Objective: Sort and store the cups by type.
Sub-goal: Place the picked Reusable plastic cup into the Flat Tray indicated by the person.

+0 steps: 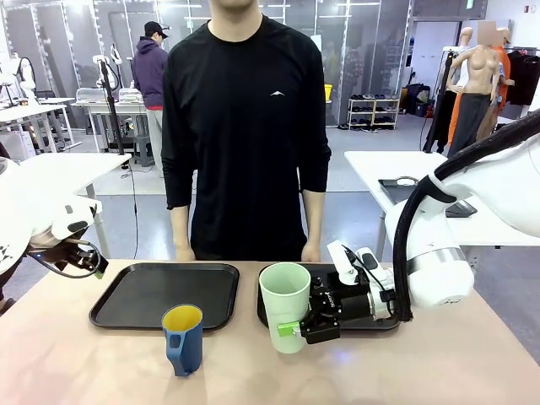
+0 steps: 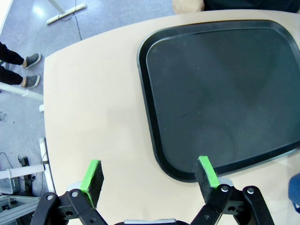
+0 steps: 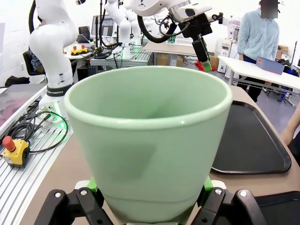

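- Plainly, the right tool (image 1: 291, 327) is clamped on the pale mint-green tumbler (image 1: 284, 297), low on its wall. One green pad shows in the front view and the other is hidden behind the cup.
- From the right wrist, the tumbler (image 3: 147, 136) stands upright between the pads (image 3: 209, 183), and the picture's bottom edge cuts off its base.
- I cannot tell whether that base touches the surface (image 1: 84, 363) or hangs just above it. The cup sits at the near left corner of the right black tray (image 1: 316, 272), which the tool and arm largely cover.
- The dark blue mug (image 1: 183, 339), yellow inside with its handle toward the near side, stands on the surface just in front of the left black tray (image 1: 160, 295), apart from the tumbler.
- The left tool (image 1: 89, 261) hangs at the surface's left edge.
- In its wrist view the left tool (image 2: 149, 178) has its jaws wide apart with nothing between them, over bare surface beside the left tray (image 2: 220, 93).
- A blue sliver at that picture's right edge is probably the mug (image 2: 295, 190).
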Motion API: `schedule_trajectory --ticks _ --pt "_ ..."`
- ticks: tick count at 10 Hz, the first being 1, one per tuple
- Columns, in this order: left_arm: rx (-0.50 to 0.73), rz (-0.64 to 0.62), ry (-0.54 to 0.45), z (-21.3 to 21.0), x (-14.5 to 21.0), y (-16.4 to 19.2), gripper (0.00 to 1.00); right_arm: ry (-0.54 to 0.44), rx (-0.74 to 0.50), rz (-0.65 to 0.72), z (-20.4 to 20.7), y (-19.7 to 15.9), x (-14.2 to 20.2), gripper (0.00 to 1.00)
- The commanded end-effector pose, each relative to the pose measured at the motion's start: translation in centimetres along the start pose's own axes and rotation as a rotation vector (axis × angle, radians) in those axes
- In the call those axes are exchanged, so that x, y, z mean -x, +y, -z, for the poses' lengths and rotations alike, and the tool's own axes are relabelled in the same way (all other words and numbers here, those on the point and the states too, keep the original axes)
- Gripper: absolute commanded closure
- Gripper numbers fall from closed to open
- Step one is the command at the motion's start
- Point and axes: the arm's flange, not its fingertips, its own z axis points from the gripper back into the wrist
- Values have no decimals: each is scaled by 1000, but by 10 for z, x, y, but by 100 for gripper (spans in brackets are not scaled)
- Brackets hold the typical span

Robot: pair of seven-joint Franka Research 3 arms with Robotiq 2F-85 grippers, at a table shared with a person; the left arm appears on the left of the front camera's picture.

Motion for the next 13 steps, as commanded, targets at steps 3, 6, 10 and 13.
schedule_trajectory --ticks 3,6,10,13 --pt "-2 -1 -5 -2 -1 0 0 -5 -5 -1 2 0 0 53" --pt "-2 -1 -5 -2 -1 0 0 -5 -5 -1 2 0 0 53" --pt "-2 -1 -5 -2 -1 0 0 -5 -5 -1 2 0 0 53" --pt "-2 -1 -5 -2 -1 0 0 -5 -5 -1 2 0 0 53"
